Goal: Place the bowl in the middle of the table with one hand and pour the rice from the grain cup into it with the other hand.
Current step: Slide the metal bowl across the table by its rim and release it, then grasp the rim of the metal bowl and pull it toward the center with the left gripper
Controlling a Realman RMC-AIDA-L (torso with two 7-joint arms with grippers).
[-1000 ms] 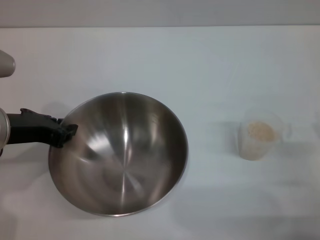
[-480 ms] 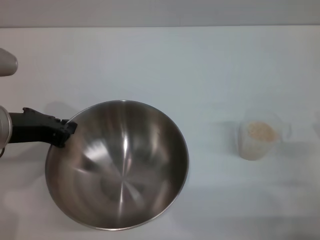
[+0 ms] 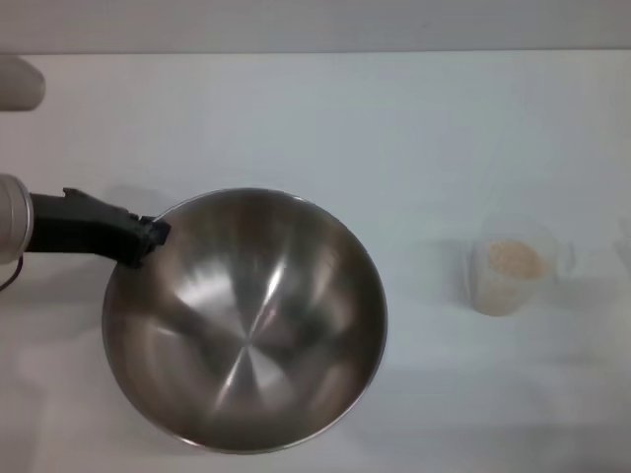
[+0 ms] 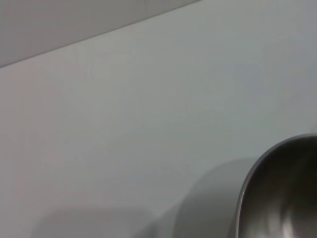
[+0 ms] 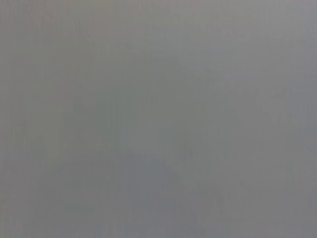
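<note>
So from the head view, my left gripper [image 3: 148, 236] has its dark jaws pinched down on the rim of the bowl [image 3: 246, 325], at the edge nearest my left arm, which reaches in low and roughly level from the left side. The bowl sits left of centre on the table [image 3: 394, 128] and looks tipped a bit, though I can't tell if it's lifted clear of the surface or partly resting. The grain cup [image 3: 511, 266] stands upright well off to the right, with the rice [image 3: 515, 258] inside it, untouched. Left wrist view just shows white tabletop and a curved slice of the bowl's rim [image 4: 247, 198] in one corner, none of my own fingers. Right wrist view is a flat grey blank, so I can't say where my right gripper is or how its jaws stand; it's out of the head view too. Worry-wise: I'm holding a big slick steel bowl by one thin edge, so I reckon it could swing or slip out if I move fast, and setting it down tilted might make it rock or skid toward the cup.
</note>
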